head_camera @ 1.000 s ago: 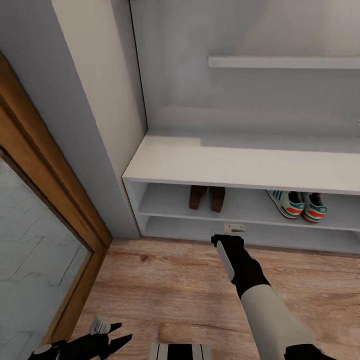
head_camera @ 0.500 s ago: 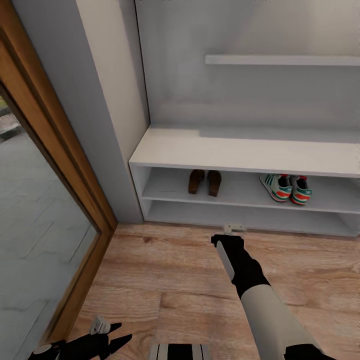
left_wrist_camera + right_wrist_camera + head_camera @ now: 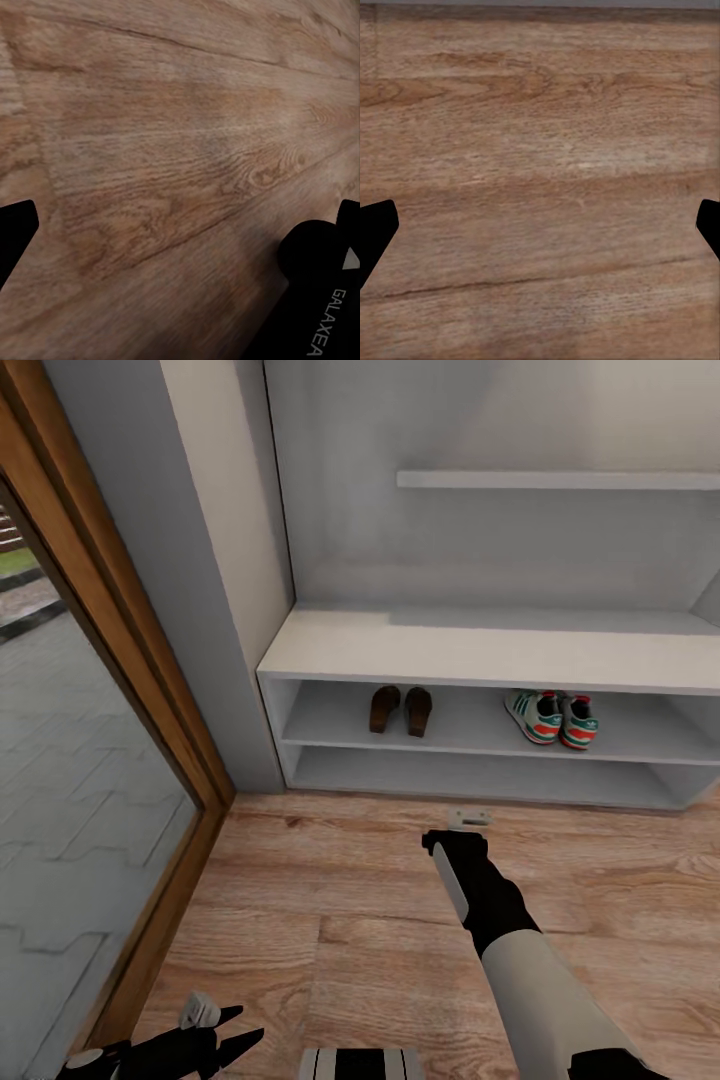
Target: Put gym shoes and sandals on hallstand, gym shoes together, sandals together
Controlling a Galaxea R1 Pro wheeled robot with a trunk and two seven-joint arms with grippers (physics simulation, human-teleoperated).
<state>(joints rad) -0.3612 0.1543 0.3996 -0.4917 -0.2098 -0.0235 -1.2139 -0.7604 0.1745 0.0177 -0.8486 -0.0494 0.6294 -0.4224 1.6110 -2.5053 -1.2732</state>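
At the far left of my head view, a wood-framed glass door (image 3: pixel 120 690) shows grey paving outside. Low beside it hangs my left gripper (image 3: pixel 215 1032), its black fingers spread apart over the corridor floor (image 3: pixel 330 900) and holding nothing; my left wrist view confirms bare wood planks between the finger tips.

Next comes the hallstand (image 3: pixel 480 650), a light-grey bench with a flat top, two open tiers and a wall shelf above. On its upper tier, toward the left, the two sandals (image 3: pixel 400 710) stand side by side, brown, just beside each other. My right gripper (image 3: pixel 468 819) reaches forward over the floor in front of the rack; my right wrist view shows its fingertips (image 3: pixel 375 225) wide apart with only planks between.

Further right on the same tier sit the two gym shoes (image 3: pixel 552 718), white with green stripes and red-orange patches, touching or nearly so.

All four look off the floor, so the task seems finished. Were I to lift one, I judge it light and somewhat soft; I would pinch a sneaker at its heel collar, a sandal across its sole.
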